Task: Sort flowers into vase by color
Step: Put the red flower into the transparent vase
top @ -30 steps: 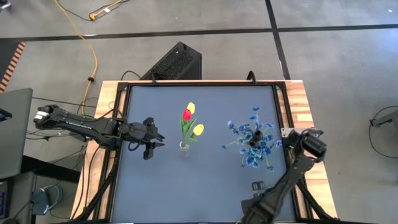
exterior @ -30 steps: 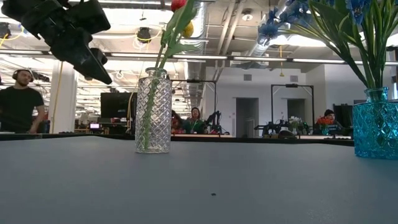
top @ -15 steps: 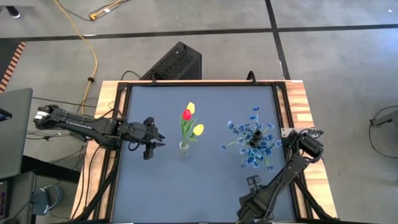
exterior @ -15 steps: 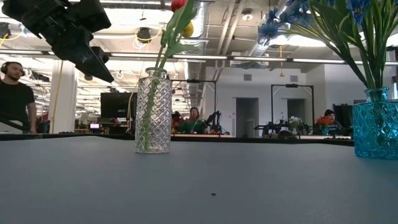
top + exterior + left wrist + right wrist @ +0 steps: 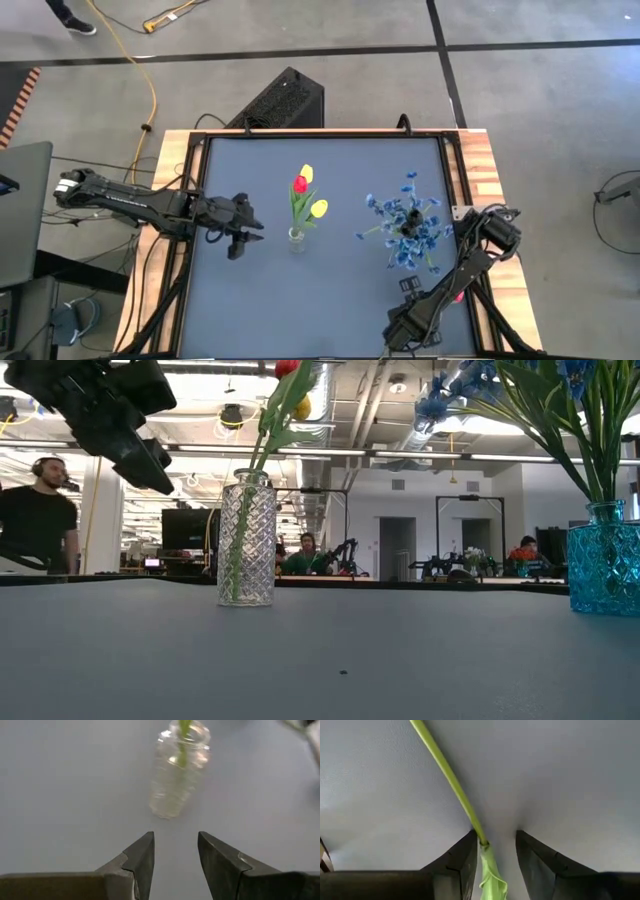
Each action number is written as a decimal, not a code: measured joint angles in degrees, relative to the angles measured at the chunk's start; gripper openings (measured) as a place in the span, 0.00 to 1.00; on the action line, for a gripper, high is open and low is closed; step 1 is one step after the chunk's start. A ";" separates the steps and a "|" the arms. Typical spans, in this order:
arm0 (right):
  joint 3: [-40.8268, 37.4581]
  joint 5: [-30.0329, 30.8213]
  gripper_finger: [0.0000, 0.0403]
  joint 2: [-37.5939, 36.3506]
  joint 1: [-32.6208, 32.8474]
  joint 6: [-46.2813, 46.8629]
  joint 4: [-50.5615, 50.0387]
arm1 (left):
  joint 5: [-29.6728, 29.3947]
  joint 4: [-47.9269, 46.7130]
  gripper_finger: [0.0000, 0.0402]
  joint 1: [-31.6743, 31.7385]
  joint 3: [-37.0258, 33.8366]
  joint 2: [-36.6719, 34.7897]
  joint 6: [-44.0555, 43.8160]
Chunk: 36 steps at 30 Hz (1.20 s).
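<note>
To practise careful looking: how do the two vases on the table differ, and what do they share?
The clear vase is colourless glass; the blue vase is turquoise. The clear vase holds red and yellow tulips; the blue vase holds blue blossoms. The clear vase is nearer the left tool. Both stand upright with a diamond-cut pattern.

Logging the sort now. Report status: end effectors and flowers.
Left end effector open, empty, hovering beside clear vase. Right end effector low at table's near right, green stem at its tip. No obstruction seen.
</note>
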 joint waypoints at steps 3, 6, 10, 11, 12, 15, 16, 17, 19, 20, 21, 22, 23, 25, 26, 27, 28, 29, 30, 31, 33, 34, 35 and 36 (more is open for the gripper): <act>-0.21 0.00 0.37 0.00 0.06 0.01 0.45 | 4.15 -0.28 0.35 0.00 0.00 -0.01 -2.37; -0.22 -0.90 0.29 0.01 0.38 0.02 1.00 | 8.28 -1.17 0.35 -0.07 0.00 -0.02 -4.62; -0.26 -1.18 0.14 -0.05 1.12 0.63 2.66 | 12.61 -2.14 0.35 -0.07 0.00 0.00 -5.91; -0.02 -1.18 0.10 -0.04 1.31 1.21 2.67 | 13.27 -2.18 0.35 -0.07 0.00 -0.02 -6.59; 0.38 -1.09 0.07 0.00 1.41 1.61 2.36 | 13.36 -2.18 0.35 -0.07 0.00 -0.09 -7.27; 2.07 -0.77 0.06 0.32 1.46 2.03 0.15 | 13.34 -2.01 0.35 -0.07 0.00 -0.14 -8.65; 2.83 -0.08 0.06 0.38 1.47 2.43 -1.13 | 13.43 -1.89 0.35 -0.07 0.00 -0.13 -8.92; 3.88 0.63 0.06 0.39 1.48 2.97 -2.48 | 13.82 -1.68 0.35 -0.07 0.00 -0.13 -9.44; 6.22 2.33 0.06 0.34 1.48 2.92 -5.55 | 15.60 -0.74 0.35 -0.07 0.00 -0.13 -10.34; 7.48 3.62 0.06 0.33 1.48 2.79 -7.44 | 16.83 0.16 0.35 -0.07 0.00 -0.14 -10.65; 8.75 5.14 0.07 0.33 1.50 2.62 -8.81 | 18.04 1.37 0.35 -0.10 0.00 -0.15 -10.90; 10.16 6.87 0.07 0.33 1.48 2.60 -9.96 | 19.01 2.73 0.35 -0.30 0.00 -0.13 -11.23; 11.75 8.74 0.06 0.33 1.48 2.60 -11.35 | 19.52 4.30 0.35 -0.60 0.00 -0.15 -11.59; 14.82 13.28 0.06 0.29 1.49 2.57 -15.25 | 20.48 7.68 0.35 -1.60 0.00 -0.15 -12.21; 16.34 15.71 0.06 0.28 1.52 2.59 -16.49 | 21.33 9.46 0.35 -2.24 0.00 -0.15 -12.70; 17.83 18.25 0.06 0.28 1.52 2.57 -17.41 | 22.42 11.05 0.35 -2.79 0.00 -0.15 -13.26; 19.28 20.91 0.06 0.28 1.52 2.56 -18.17 | 23.61 12.64 0.35 -3.53 0.00 -0.15 -13.72; 20.74 23.49 0.06 0.28 1.52 2.45 -18.82 | 24.51 14.11 0.35 -4.24 0.00 -0.15 -14.08; 22.38 25.95 0.06 0.28 1.50 2.16 -19.12 | 24.88 15.43 0.35 -4.96 0.02 -0.15 -14.27; 23.84 28.13 0.06 0.26 1.50 1.36 -18.81 | 24.79 16.39 0.35 -5.66 0.02 -0.15 -14.68; 26.84 31.89 0.06 0.26 1.50 -1.44 -17.59 | 23.20 17.95 0.35 -7.05 0.02 -0.17 -15.76; 28.14 33.92 0.06 0.24 1.49 -3.38 -16.16 | 21.97 18.31 0.35 -7.72 0.02 -0.17 -16.33; 29.30 35.94 0.06 0.22 1.43 -5.71 -14.28 | 20.66 18.47 0.35 -8.34 0.02 -0.17 -16.96; 30.51 37.96 0.06 0.22 1.43 -8.67 -11.85 | 19.36 18.53 0.35 -8.87 0.02 -0.15 -17.25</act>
